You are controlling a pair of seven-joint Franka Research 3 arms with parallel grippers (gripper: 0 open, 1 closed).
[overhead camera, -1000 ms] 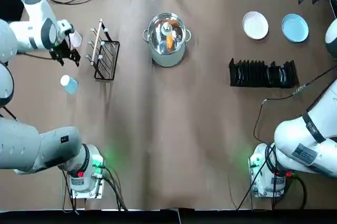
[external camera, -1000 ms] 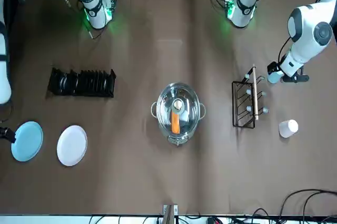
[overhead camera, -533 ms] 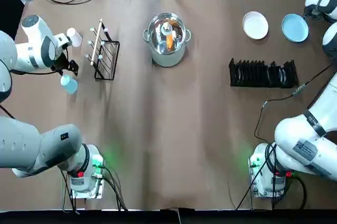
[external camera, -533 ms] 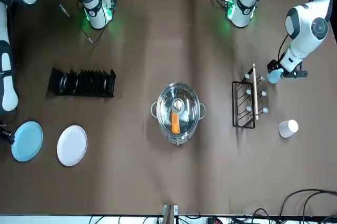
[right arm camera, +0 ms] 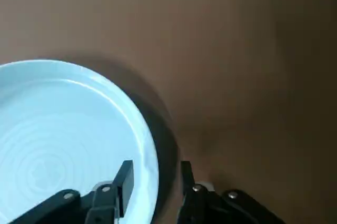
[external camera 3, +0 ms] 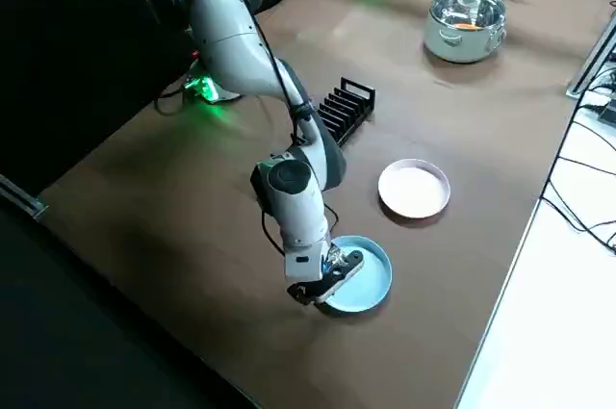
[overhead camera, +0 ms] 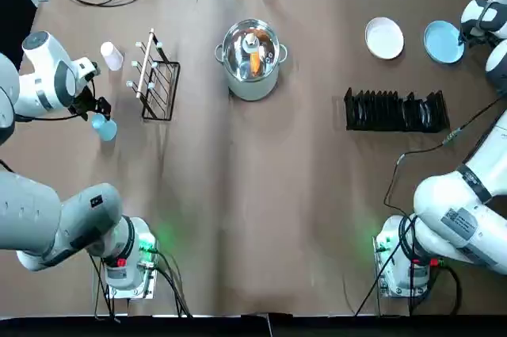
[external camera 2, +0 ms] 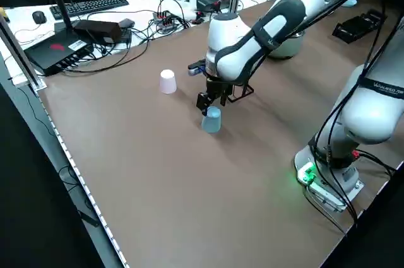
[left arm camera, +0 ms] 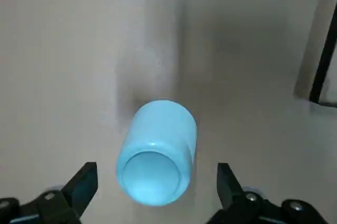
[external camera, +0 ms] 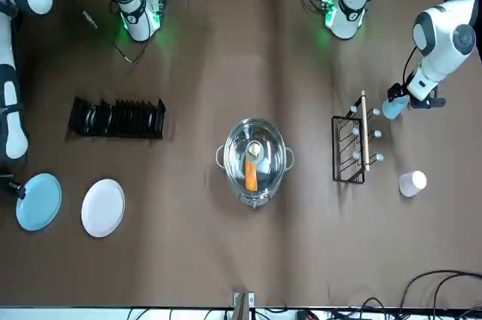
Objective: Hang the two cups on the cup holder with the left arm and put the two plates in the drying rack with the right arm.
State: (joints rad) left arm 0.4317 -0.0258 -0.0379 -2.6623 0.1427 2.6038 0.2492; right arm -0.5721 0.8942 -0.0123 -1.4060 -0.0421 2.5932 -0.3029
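Near to far from the robot's edge of the table: light blue cup by the left edge; left gripper above it, fingers parted. Drying rack, right half. Cup holder, left half; white cup beyond its left side. Far right corner: light blue plate, right gripper closed on its rim; white plate beside.

I see a shiny metal pot with a glass lid, smooth glossy plates, and a matt brown worktop.
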